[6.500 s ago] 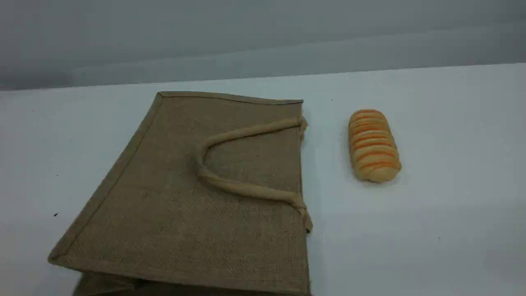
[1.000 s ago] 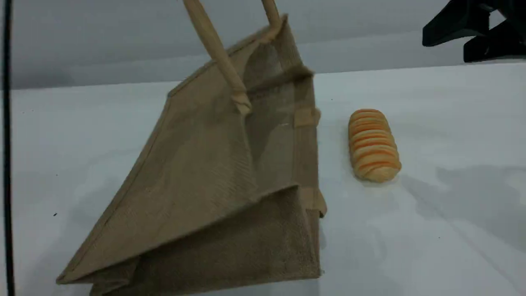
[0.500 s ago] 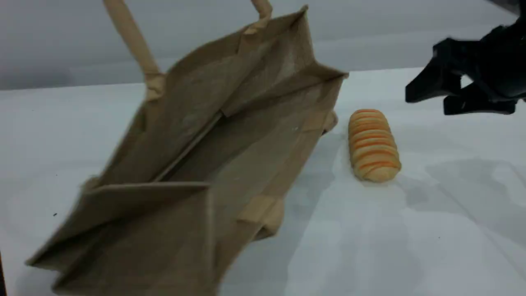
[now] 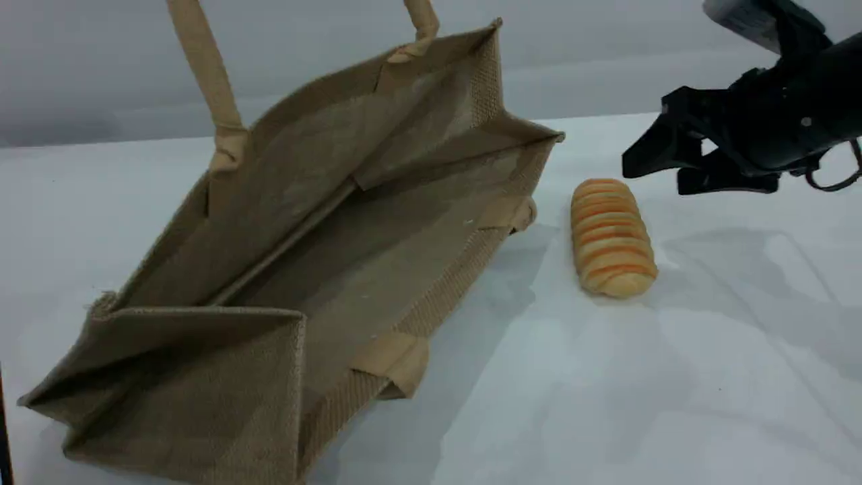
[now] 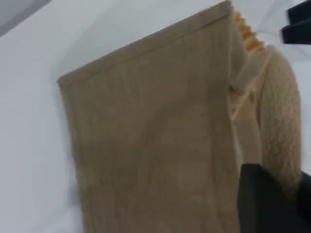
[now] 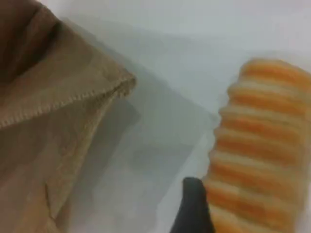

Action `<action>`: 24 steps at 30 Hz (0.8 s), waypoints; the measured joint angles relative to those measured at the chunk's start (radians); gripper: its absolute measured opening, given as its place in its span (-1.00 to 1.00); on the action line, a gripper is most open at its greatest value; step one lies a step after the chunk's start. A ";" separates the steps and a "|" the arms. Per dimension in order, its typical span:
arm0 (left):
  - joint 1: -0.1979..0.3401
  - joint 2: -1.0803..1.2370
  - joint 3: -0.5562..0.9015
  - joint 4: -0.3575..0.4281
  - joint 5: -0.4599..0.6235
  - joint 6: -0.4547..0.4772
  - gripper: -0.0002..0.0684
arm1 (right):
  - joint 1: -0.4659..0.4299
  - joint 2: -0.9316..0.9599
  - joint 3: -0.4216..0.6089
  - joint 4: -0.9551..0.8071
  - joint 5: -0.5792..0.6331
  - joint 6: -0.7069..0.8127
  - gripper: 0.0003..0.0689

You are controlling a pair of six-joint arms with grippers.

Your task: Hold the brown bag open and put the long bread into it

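Note:
The brown bag lies tilted on the white table with its mouth wide open toward the front right. One beige handle runs up out of the scene view's top edge. In the left wrist view my left gripper is shut on that handle, beside the bag's outer side. The long bread lies on the table just right of the bag's mouth. My right gripper hangs open above and to the right of the bread's far end. Its fingertip shows right beside the bread.
The white table stretches to the front and right of the bread. A grey wall stands behind the table's far edge. The bag's near corner shows in the right wrist view, a short gap left of the bread.
The bag's mouth has spread a little wider and its near end has shifted left. My right gripper has moved left toward the bread. The bread has not moved.

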 joint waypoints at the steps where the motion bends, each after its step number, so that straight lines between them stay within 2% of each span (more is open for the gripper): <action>1: 0.000 0.000 0.000 -0.006 0.000 0.000 -0.75 | 0.000 0.011 -0.011 0.000 0.000 0.000 0.39; 8: 0.000 0.000 0.000 -0.067 -0.001 0.000 -0.75 | 0.011 0.083 -0.077 0.000 0.000 0.000 0.39; 12: 0.000 0.000 0.000 -0.073 -0.003 0.001 -0.75 | 0.042 0.131 -0.114 0.000 -0.029 0.001 0.39; 19: 0.000 0.000 0.000 -0.073 -0.003 -0.013 -0.75 | 0.088 0.174 -0.145 0.002 -0.179 0.001 0.39; 24: 0.000 0.000 0.000 -0.073 -0.002 -0.022 -0.75 | 0.109 0.195 -0.148 0.006 -0.189 0.001 0.39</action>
